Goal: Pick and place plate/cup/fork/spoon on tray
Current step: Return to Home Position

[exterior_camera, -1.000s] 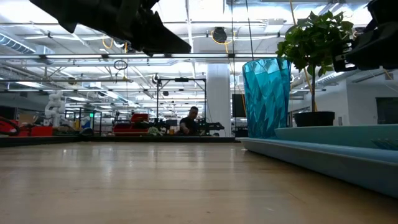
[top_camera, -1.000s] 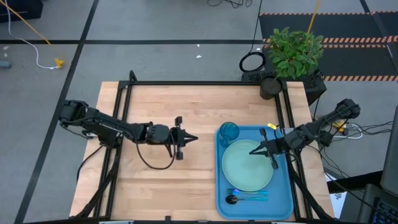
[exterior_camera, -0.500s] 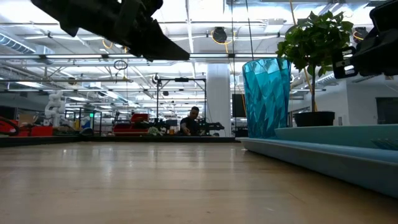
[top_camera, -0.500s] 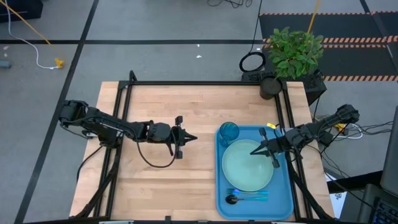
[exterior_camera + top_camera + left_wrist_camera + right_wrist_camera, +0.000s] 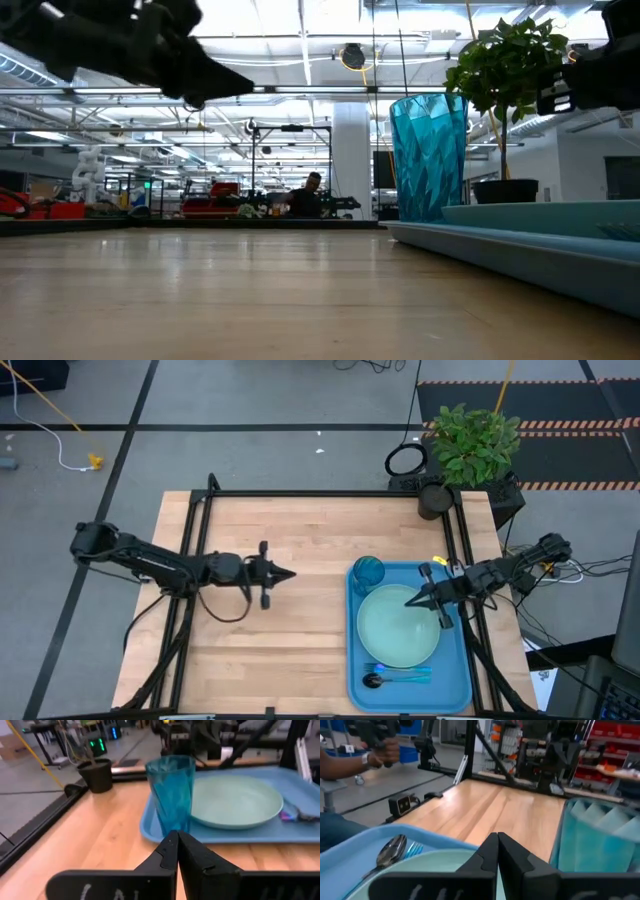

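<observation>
On the glossy blue raised-rim tray: shallow matte mint plate at centre, faceted translucent teal cup at 11 o'clock, spoon and fork at 6 o'clock. The right claw, pinched closed and empty, hangs over the plate; retreating low, it would move away from the tall cup. The left claw, also closed and empty, hovers over pale wood-grain tabletop at the tray's 9 o'clock.

grey floor, potted plant, ceiling lights
</observation>
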Available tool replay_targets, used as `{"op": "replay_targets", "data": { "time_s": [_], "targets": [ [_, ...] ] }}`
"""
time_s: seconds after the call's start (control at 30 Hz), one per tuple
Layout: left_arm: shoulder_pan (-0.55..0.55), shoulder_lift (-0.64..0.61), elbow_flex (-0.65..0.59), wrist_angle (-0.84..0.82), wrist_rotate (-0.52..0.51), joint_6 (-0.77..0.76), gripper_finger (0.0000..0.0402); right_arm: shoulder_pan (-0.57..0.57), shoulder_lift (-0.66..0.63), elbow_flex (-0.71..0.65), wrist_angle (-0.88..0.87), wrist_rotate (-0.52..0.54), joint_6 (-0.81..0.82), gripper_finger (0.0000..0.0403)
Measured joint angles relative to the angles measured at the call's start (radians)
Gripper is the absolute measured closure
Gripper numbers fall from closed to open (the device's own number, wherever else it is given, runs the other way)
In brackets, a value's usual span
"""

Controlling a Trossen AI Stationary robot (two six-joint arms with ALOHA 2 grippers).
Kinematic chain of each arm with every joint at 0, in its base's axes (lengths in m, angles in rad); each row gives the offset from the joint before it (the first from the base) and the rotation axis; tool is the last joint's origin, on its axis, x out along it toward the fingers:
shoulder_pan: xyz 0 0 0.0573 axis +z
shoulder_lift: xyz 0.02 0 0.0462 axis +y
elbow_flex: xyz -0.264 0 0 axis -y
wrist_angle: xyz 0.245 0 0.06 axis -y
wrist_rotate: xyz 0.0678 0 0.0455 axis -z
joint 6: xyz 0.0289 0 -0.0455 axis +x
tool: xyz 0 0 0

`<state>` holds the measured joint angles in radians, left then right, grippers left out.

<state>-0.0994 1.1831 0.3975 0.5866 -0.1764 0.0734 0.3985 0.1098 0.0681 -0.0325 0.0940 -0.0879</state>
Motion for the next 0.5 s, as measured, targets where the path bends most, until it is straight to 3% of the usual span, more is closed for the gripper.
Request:
{"op": "replay_targets", "data": {
  "time_s": [0.23,0.5],
  "targets": [
    [-0.003,-0.168,-0.137,0.025,-0.001,-0.065,0.0395,-0.024,-0.064,-0.003,-0.005,0.005,-0.045,0.0403],
    [-0.003,-0.202,-0.181,0.021,-0.001,-0.106,0.0379,-0.105,-0.079,-0.051,0.054,-0.039,-0.056,0.0403]
  ]
}}
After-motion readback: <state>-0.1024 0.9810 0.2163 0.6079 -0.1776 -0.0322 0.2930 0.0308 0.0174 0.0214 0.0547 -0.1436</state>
